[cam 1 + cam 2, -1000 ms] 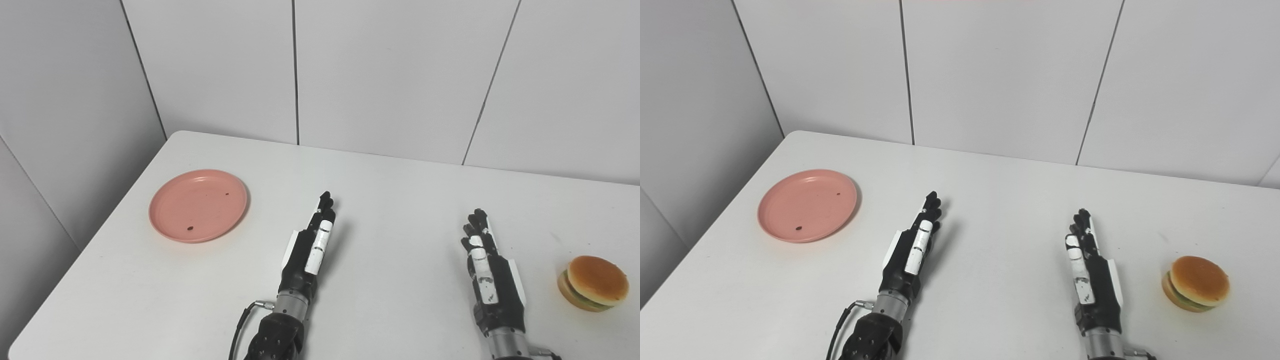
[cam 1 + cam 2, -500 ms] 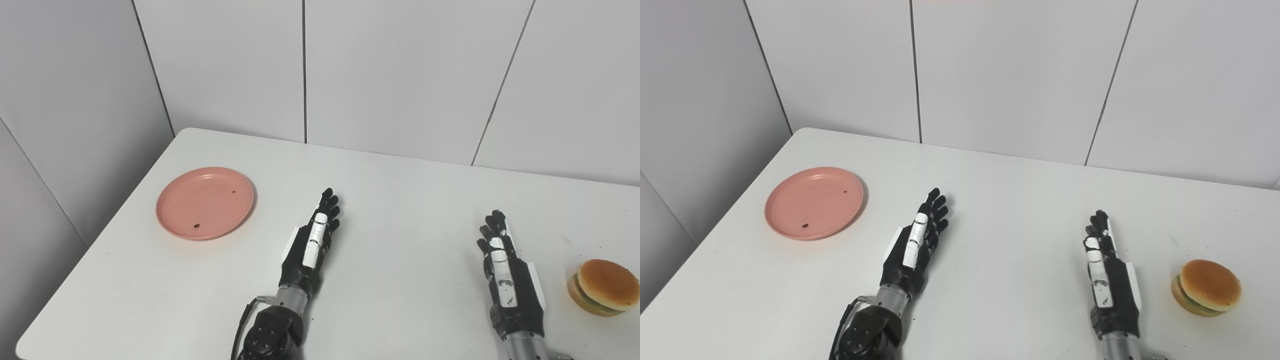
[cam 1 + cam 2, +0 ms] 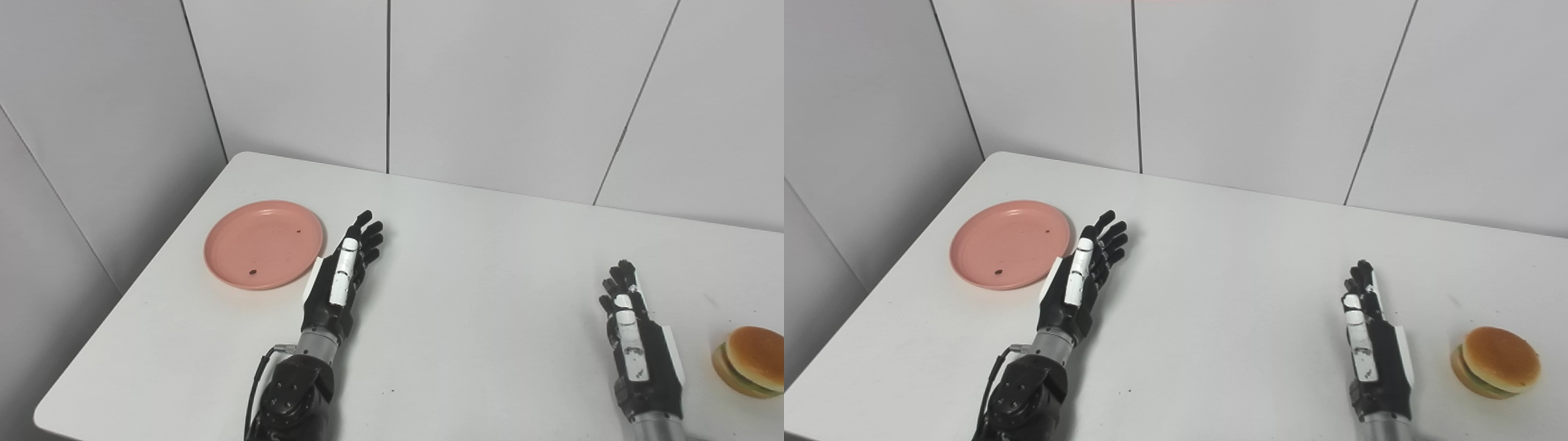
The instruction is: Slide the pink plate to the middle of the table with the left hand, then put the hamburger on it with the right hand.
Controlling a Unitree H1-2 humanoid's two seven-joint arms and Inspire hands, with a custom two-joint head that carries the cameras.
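The pink plate lies flat near the table's left edge, with two dark specks on it. My left hand is open just right of the plate's rim, fingers stretched out and slightly spread, holding nothing. Whether it touches the rim I cannot tell. The hamburger sits at the far right, near the front of the table. My right hand is open and empty, a short way left of the hamburger and apart from it.
The white table runs back to a grey panelled wall. Its left edge falls away just beyond the plate. A black cable loops off the left wrist.
The camera has shifted, moving the whole picture rightward. My left hand has moved left and forward to the plate's right rim and spread its fingers. The right hand stays as it was.
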